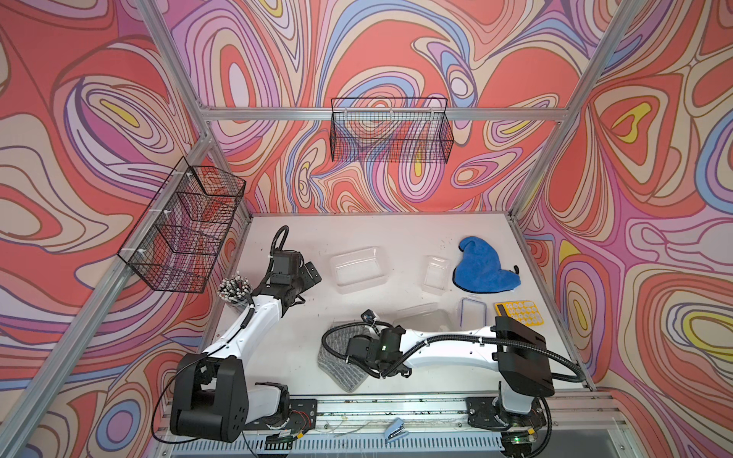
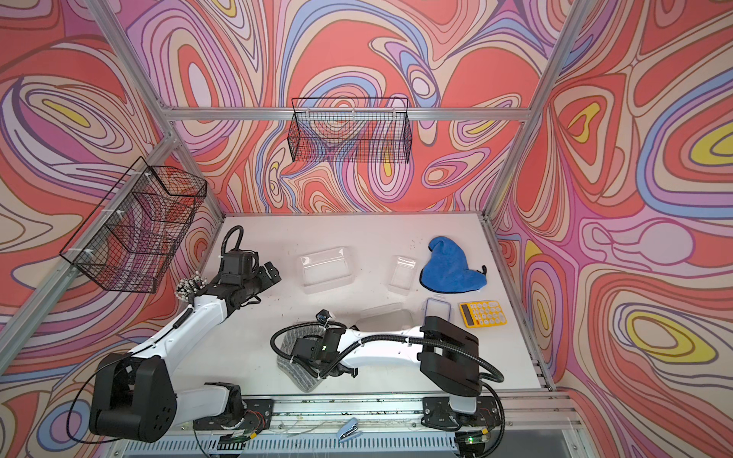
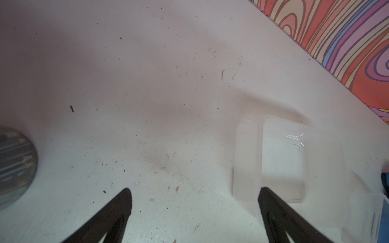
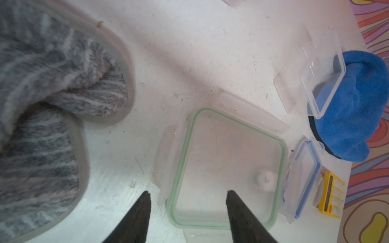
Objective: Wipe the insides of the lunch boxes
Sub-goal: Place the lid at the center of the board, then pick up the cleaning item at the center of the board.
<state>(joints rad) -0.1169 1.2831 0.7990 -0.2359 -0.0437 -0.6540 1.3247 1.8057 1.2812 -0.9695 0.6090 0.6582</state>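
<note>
1. The left gripper (image 3: 194,193) hangs low over bare table with its jaws spread wide and nothing between them. A cup of pencils (image 1: 234,287) stands to its left.
2. The large lunch box (image 1: 359,269) sits lidless and upright just ahead of that claw, off its right-hand finger in the left wrist view (image 3: 282,162). It is apart from the finger, not touched.
3. The grey cloth (image 4: 42,84) lies crumpled on the table beside the right gripper (image 4: 188,192), clear of its fingers. This claw is spread too and pinches nothing. The green-rimmed lid (image 4: 229,155) lies flat directly ahead of its tips.
4. The small lunch box (image 1: 435,273) stands open well beyond the right claw. The blue cloth (image 1: 482,269) lies just to its right, and the blue-rimmed lid (image 1: 473,313) and yellow calculator (image 1: 517,313) lie nearer.
5. Judgement: no wiping is under way, since neither claw holds a cloth. Whether either box is already wiped cannot be told.
6. The next move probably calls for the right claw to shift sideways onto the grey cloth, pinch a raised fold, then carry it into a box while the left claw steadies the wall.
</note>
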